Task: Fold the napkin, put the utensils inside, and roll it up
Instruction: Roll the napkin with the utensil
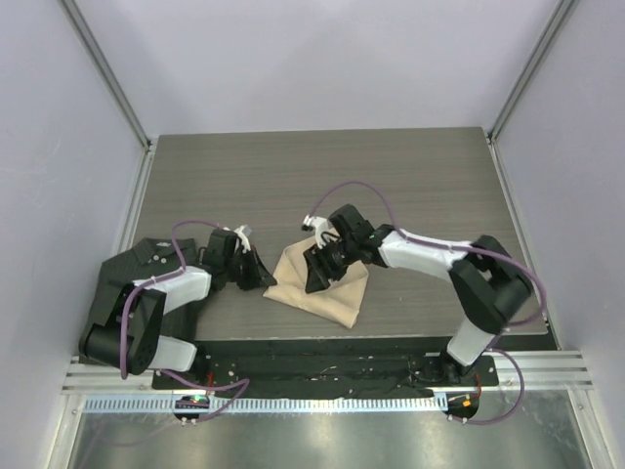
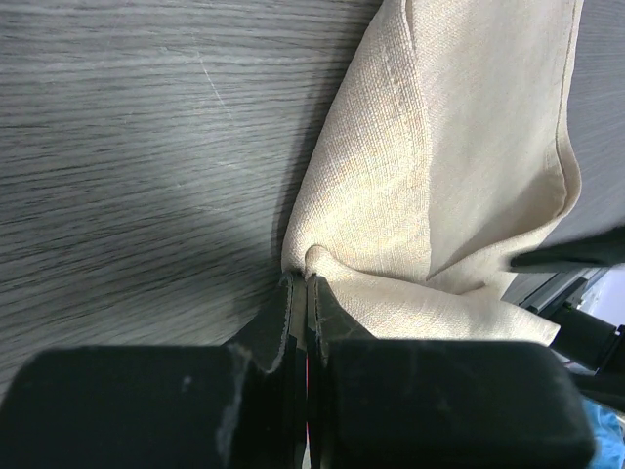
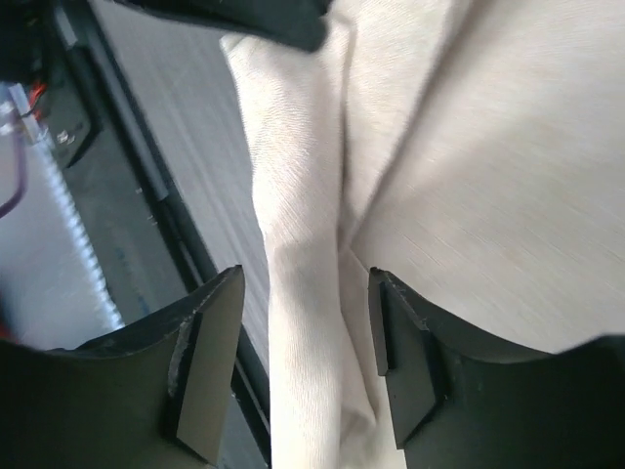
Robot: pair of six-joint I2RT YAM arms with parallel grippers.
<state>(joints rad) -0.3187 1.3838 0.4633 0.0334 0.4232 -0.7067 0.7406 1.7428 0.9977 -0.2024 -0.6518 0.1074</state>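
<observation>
Above: shows napkin (image 1: pixel 332 291) lying part-folded on bench (image 1: pixel 293 176) between both arms, no utensils in sight. 
Left wrist: grips a napkin corner with left jaws clenched. 
Right wrist: holds right jaws released astride a cloth ridge. 
Probably leaves utensils and rolling undone.

Place: a robot lab test cell.
Enclosure: plain pale walls (image 1: pixel 322 59) on three sides, joined by metal posts (image 1: pixel 107 73).
Bench: wood-grain table (image 1: pixel 293 171) set between the walls.
Machines: left arm (image 1: pixel 161 293) and right arm (image 1: pixel 430 256), mounted on a black plate (image 1: pixel 322 357) at the near edge.
Wiring: exposed purple cables (image 1: pixel 361 188) looping along both arms; toothed white strip (image 1: pixel 312 403) in front.
</observation>
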